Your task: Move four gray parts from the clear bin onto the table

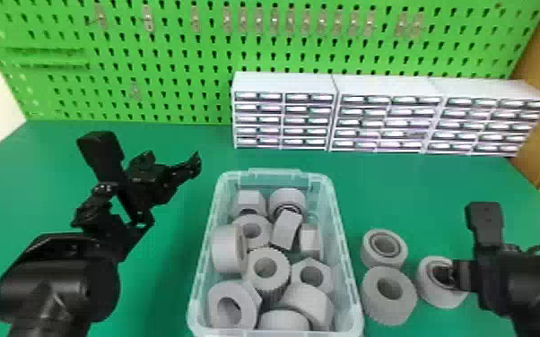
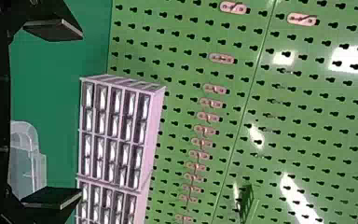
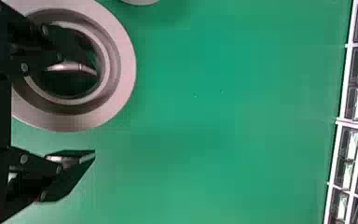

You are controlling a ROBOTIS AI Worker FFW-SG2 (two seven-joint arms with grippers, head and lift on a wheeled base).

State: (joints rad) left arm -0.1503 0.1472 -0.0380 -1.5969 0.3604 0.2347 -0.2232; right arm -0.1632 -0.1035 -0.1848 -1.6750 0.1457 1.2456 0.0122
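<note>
Matte gray parts (image 1: 265, 266) fill the clear bin (image 1: 275, 172): thick rings, hexagonal nuts, one with a ridged side. Three round ones lie on the worktop (image 1: 193, 134) to its right. The right gripper (image 1: 454, 275) has its fingers (image 3: 67, 176) apart, one in the rightmost ring's (image 1: 430, 292) hole, the other outside, clear of its wall; the gripper covers part of that ring. The left gripper (image 1: 172, 162), wide open and empty, is left of the bin, whose near end is cut off.

A workshop, with its green pegboard (image 1: 170, 58) and drawer cabinets (image 1: 282, 83).
</note>
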